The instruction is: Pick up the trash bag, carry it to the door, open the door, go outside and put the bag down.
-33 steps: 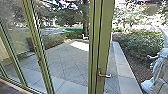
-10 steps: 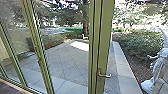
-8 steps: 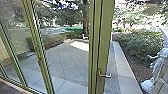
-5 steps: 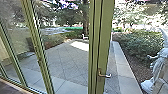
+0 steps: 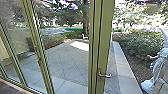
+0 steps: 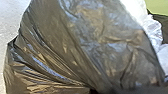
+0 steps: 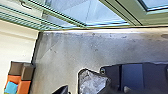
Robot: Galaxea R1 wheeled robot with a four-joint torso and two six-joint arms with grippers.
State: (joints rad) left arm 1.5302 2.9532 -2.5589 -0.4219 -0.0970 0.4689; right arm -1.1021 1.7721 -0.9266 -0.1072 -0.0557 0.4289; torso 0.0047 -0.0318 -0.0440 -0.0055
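Trash bag (image 6: 100, 45) bulks dark close by the left wrist; opening and grip of either hand, cannot tell; glass door (image 5: 106, 32) seemingly ajar, so you should widen it gently, keeping the bag clear of the lever handle (image 5: 105, 75).

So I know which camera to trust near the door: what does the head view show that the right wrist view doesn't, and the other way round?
Head view: a pale statue, a leafy shrub and a tree trunk.

Right wrist view: an orange-and-brown piece with a blue patch, near a pale wall, and some crinkled grey plastic, perhaps part of the trash bag.

Both: green frames around glass, and what looks like a lever handle, clearer in the head view.
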